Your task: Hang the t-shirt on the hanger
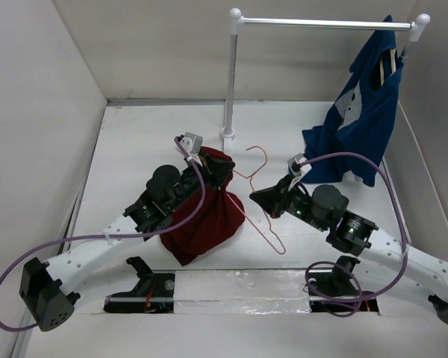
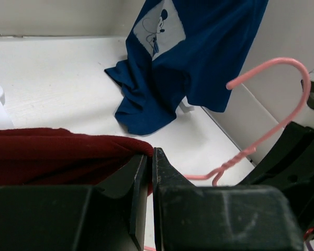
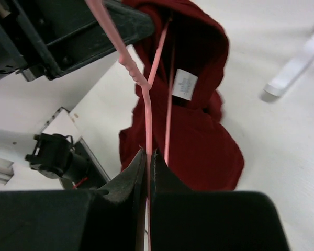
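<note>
**Threading the pink hanger into the maroon shirt**

Moving on both sides. My left hand point(image 2: 150, 157) is pinched closed on an edge of the maroon t-shirt point(image 1: 209, 224), lifting that edge off the tabletop point(image 1: 134, 134) while the rest of the cloth slumps in a heap below. I read that lift as a way to hold the opening up and slack so wire can pass inside.

My right hand point(image 3: 148, 157) is clamped narrow on the pink wire hanger point(image 3: 147, 125), gripping a stretch just below the twisted neck, hook pointing up and away from me. Gripping close to the neck should let me steer the whole triangle.

From the right wrist view, the wire runs up against the shirt right by its white neck label point(image 3: 184, 83). One shoulder of the hanger seems to be at or inside the opening, though I can't tell how deep. So the shirt is partly met, not yet hung.

Count check: two garments, the maroon one between my hands and a navy-blue t-shirt point(image 1: 358, 127) dangling from the white rail point(image 1: 321, 24) at the far right. Two hangers, mine and a pale one inside the blue shirt. One rail.
</note>
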You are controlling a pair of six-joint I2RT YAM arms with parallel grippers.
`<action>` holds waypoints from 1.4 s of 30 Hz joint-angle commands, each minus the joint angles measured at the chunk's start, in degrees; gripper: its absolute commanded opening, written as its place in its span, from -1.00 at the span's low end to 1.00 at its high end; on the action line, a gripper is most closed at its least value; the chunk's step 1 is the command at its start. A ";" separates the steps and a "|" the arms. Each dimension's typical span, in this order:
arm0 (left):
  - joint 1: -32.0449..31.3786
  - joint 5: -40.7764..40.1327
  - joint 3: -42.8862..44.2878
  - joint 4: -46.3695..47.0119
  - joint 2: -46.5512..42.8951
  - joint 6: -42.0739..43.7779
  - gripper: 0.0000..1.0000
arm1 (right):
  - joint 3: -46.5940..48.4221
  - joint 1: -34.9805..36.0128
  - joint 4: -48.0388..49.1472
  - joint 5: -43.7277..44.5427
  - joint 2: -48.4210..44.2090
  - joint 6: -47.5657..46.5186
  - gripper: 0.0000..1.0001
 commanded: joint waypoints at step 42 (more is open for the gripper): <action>-2.04 12.67 10.72 -12.46 -8.29 -0.54 -1.00 | 9.67 -12.52 43.45 -26.12 20.77 1.56 -1.00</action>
